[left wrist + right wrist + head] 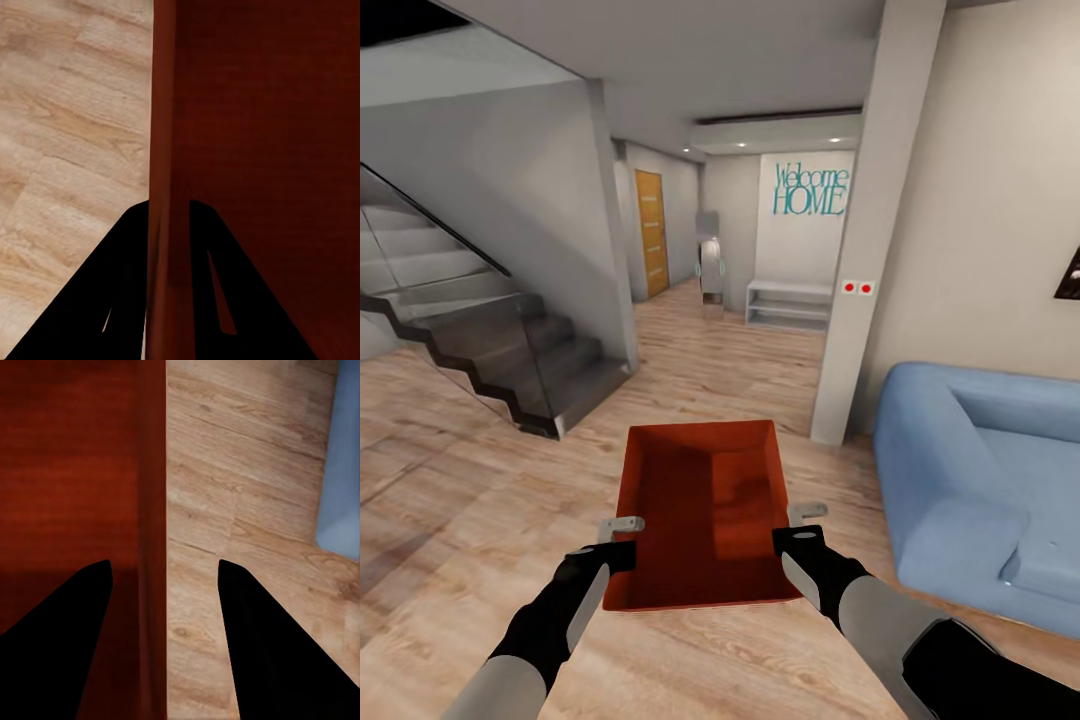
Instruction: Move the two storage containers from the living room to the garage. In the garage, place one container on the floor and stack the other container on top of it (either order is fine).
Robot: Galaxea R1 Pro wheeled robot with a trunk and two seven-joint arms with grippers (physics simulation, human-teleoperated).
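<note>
One orange-red open-top storage container [705, 520] hangs above the light wood plank floor [470, 520] of the living room, between my two arms. My left gripper [622, 525] is shut on its left wall; the left wrist view has the fingers [169, 206] pinched tight on that wall of the container [255, 150]. My right gripper [805, 512] straddles the right wall with its fingers spread. In the right wrist view the gripper [165, 562] stands open, the container's wall [150, 472] between the tips and a gap on the outer side.
A blue sofa [980, 480] stands close on the right. A white pillar [870, 250] rises ahead right, glass-railed stairs [510, 350] ahead left. Between them a hallway leads to a honey wood door [650, 232] and a low white shelf [788, 305].
</note>
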